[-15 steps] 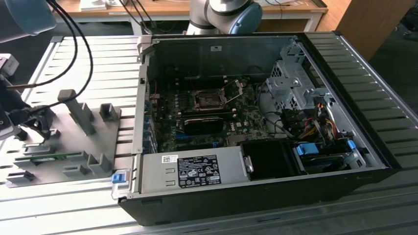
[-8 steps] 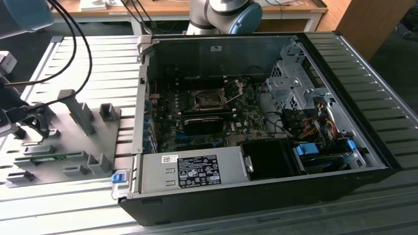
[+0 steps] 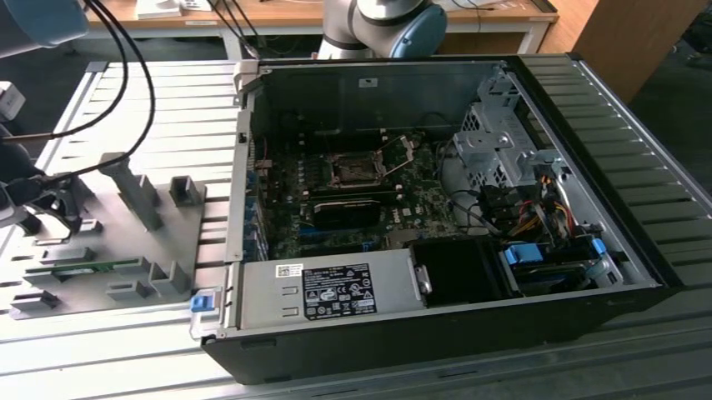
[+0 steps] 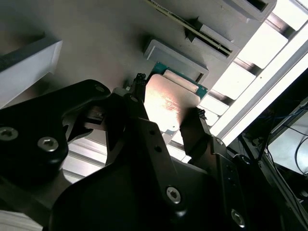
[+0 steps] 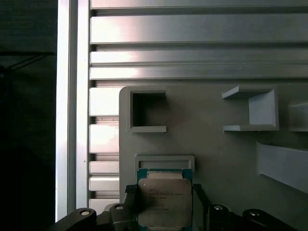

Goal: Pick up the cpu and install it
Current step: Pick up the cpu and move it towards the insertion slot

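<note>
The cpu (image 5: 163, 202) is a small square chip with a silvery top and a green rim, lying on the grey holder plate (image 5: 211, 159) against a low bracket. My gripper (image 5: 165, 199) straddles it, one dark finger against each side edge. In the second wrist view the cpu (image 4: 169, 101) shines between the two fingertips (image 4: 139, 84), which touch its edges. In the exterior view my gripper (image 3: 56, 207) hangs over the holder plate (image 3: 122, 250) at the far left. The motherboard socket (image 3: 353, 171) stands with its frame lifted inside the case.
The open computer case (image 3: 445, 208) takes up the middle and right of the exterior view, with drive cages and cables at its right. Upright fixtures (image 3: 139, 196) rise from the holder plate. A green memory stick (image 3: 83, 268) lies in a slot there. Cables hang at the upper left.
</note>
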